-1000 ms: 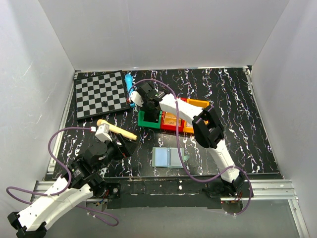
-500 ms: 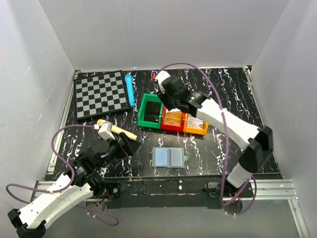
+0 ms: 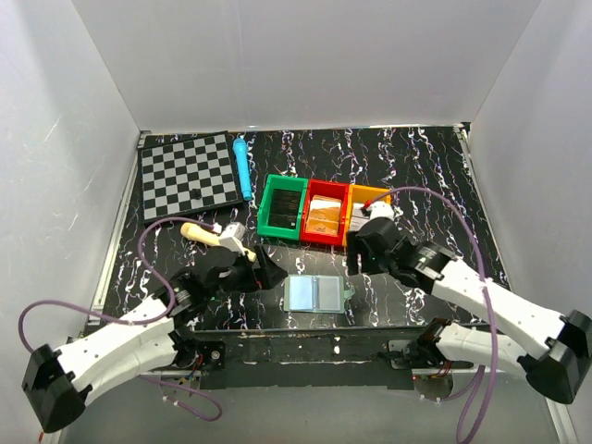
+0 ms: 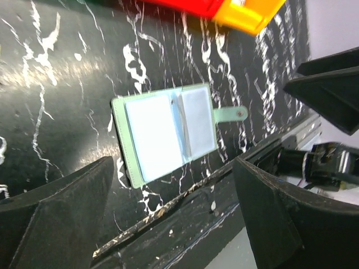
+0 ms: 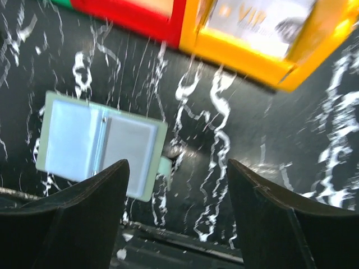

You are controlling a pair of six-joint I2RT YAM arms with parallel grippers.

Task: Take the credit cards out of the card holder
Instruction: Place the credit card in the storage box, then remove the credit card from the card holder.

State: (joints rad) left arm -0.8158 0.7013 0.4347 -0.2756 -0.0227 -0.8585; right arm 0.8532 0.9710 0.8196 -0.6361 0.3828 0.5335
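The card holder lies open and flat near the table's front edge, showing two pale blue panels and a small side tab. I cannot tell whether cards sit in its pockets. A white card printed "VIP" lies in the orange bin, and an orange card lies in the red bin. My left gripper hovers open just left of the holder, nothing between its fingers. My right gripper hangs open just right of the holder, also empty.
A green bin adjoins the red one behind the holder. A chessboard lies at the back left with a blue pen-like tool beside it. A pale yellow stick lies behind my left arm. The table's front edge runs close below the holder.
My right arm swung from over the green bin back to the near right, its jaws opening wider. My left gripper slid right, closer to the card holder.
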